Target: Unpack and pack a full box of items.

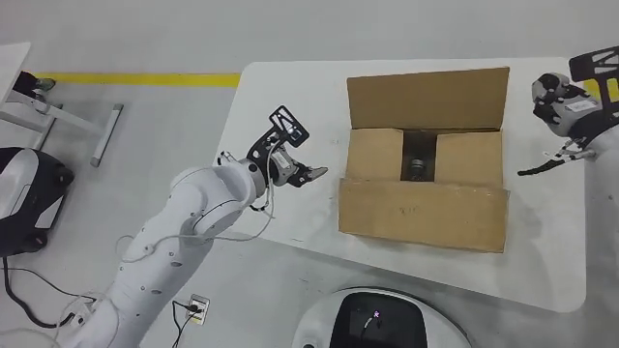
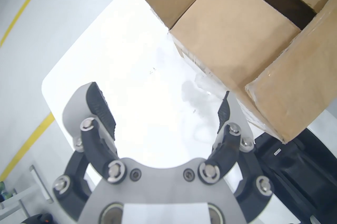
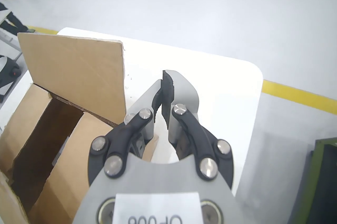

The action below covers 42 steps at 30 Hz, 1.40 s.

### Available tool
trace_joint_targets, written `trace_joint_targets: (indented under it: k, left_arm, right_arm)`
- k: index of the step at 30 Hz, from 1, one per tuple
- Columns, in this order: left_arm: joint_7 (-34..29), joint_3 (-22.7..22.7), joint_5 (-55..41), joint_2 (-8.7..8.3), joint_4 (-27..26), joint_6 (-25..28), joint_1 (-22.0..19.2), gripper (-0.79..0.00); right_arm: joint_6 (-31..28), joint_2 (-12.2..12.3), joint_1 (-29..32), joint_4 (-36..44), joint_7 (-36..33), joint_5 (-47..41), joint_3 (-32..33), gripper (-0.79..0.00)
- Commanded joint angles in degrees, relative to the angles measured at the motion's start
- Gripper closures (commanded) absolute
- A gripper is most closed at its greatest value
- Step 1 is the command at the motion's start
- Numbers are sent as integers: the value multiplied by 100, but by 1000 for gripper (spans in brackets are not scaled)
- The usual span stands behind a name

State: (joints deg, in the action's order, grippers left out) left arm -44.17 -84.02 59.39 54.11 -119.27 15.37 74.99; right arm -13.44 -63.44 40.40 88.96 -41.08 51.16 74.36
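Note:
A brown cardboard box (image 1: 426, 179) stands in the middle of the white table (image 1: 290, 106). Its far long flap is folded outward, its near one inward, and its two short flaps lie over the opening with a dark gap (image 1: 418, 158) between them; something dark and round shows in that gap. My left gripper (image 1: 316, 173) hovers open over the table just left of the box (image 2: 231, 46), nothing between its fingers (image 2: 101, 104). My right gripper (image 1: 549, 162) sits off the box's right side, shut and empty, above the table near the box (image 3: 73, 69).
The table's rounded edges fall off to grey floor with yellow lines. A black and white base stands by the near edge (image 1: 372, 321). A dark green unit (image 3: 323, 172) sits beside the table's right end. Bare tabletop lies left and right of the box.

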Motion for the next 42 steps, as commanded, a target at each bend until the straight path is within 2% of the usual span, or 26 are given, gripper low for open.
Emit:
trace_joint_targets:
  k: [1, 9, 21, 26, 29, 34, 39, 41, 42]
  left_arm:
    - [12, -91, -27, -4, -19, -30, 83, -785]
    - [-10, -203, -24, -6, -30, -30, 150, -785]
    - [-42, -79, -2, 13, 24, 18, 28, -785]
    - [-18, -100, -115, 22, -13, 12, -60, -785]
    - [-59, -140, -529, 28, -64, 107, -107, -785]
    - [-465, -115, -1139, 1, -106, 719, -286, -785]
    - [-598, 197, -982, -1, 23, 1038, -631, -785]
    - [-555, 416, -865, 10, 38, 1176, -746, -656]
    - [-566, 518, -808, 16, 74, 1212, -801, -446]
  right_arm:
    - [-211, -28, -269, -294, -63, 11, -211, 0]
    - [-1138, -31, -603, -578, -336, -278, -426, 0]
    - [-2732, 235, -8, 132, -995, -556, 45, 0]
    - [-2926, 306, 171, 214, -1053, -575, 108, 0]
    - [-2939, 336, 250, 246, -1068, -582, 110, 0]
    - [-2886, 365, 287, 256, -1162, -527, -18, 0]
    - [-2813, 380, 279, 253, -1130, -468, -148, 0]
    - [-2791, 386, 280, 266, -1107, -489, -188, 0]
    - [-2772, 390, 280, 270, -1097, -495, -199, 0]
